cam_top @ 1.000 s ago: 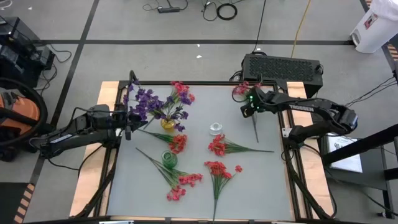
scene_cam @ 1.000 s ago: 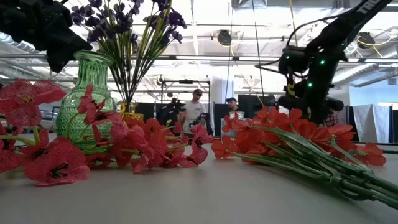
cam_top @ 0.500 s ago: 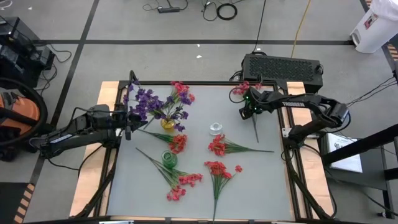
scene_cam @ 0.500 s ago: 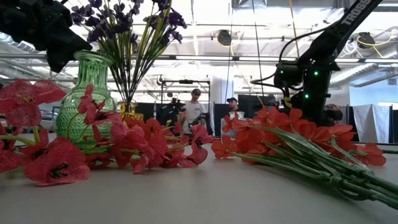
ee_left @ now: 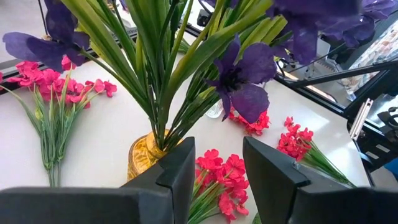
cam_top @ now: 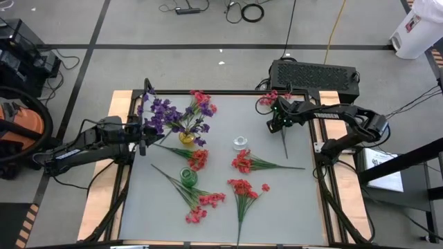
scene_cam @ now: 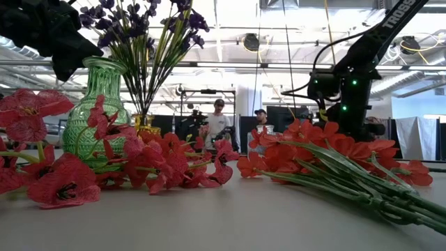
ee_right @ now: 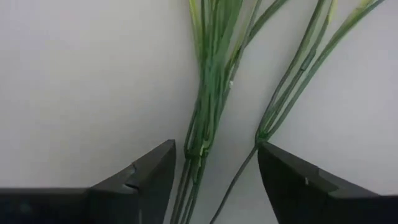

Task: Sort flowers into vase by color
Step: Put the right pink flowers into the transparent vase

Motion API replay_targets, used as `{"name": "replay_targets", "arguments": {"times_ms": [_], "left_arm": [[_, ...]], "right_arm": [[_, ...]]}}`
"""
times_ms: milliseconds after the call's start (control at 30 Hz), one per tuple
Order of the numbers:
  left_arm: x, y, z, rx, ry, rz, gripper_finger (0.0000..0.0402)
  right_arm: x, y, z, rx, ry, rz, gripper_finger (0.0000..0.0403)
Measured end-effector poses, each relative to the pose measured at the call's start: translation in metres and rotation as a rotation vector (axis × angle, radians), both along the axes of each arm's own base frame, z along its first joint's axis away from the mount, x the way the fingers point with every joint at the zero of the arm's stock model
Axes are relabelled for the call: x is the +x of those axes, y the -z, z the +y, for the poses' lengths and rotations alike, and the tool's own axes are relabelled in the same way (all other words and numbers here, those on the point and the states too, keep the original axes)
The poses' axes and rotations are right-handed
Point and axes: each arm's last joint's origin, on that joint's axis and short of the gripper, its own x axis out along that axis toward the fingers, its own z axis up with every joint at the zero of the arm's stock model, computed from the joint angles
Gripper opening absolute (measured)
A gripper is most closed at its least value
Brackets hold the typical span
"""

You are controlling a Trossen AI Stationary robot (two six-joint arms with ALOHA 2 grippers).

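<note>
In the high view the right gripper (cam_top: 277,124) hangs in the upper right of the table (cam_top: 291,200), over the stems of a pink-red sprig (cam_top: 268,99) whose blossoms reach toward the table's top edge. Its wrist view looks straight down between two parted fingers (ee_right: 146,180) onto a bunch of green stems (ee_right: 205,124) lying flat on the surface; the stems sit between the fingers but nothing is clamped, so the pincer is released and straddling, apparently lined up low on the stalks, where the bundle is narrow enough to pinch. The left gripper (cam_top: 142,130) waits at the left edge of the table, beside the purple flowers (cam_top: 166,114) standing in a yellow vase (cam_top: 186,137); its fingers (ee_left: 180,171) are parted with nothing between them (the vase and purple blooms only fill the background of its wrist view). The purple sprigs look already gathered, so what is left is the pink-red ones: one by the yellow vase in the upper middle (cam_top: 203,102), others scattered across the centre and bottom of the frame (cam_top: 242,162), several around a green vase (cam_top: 187,177) at lower centre. A small clear vase (cam_top: 240,143) stands in the middle. The next move is probably to pinch these stems and lift.
</note>
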Motion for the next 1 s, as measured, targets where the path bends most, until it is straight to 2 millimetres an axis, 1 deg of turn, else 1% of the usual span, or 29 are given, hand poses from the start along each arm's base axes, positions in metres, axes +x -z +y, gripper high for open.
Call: {"name": "replay_targets", "arguments": {"times_ms": [167,433,833,1000], "left_arm": [[0.0000,0.0000,0.0000,0.000,0.000,0.000,0.0141],[0.0000,0.0000,0.0000,0.000,0.000,0.000,0.0141],[0.0000,0.0000,0.0000,0.000,0.000,0.000,0.0141],[0.0000,0.0000,0.0000,0.000,0.000,0.000,0.0141]], "right_arm": [[-0.0006,0.0002,0.0001,0.008,0.000,0.001,0.0183],[0.0010,0.0005,0.0019,0.066,-0.021,-0.046,0.0122],[0.0012,0.0004,0.0016,0.063,-0.021,-0.049,0.0010],[0.0016,0.0003,0.0013,0.059,-0.021,-0.053,0.0006]]}}
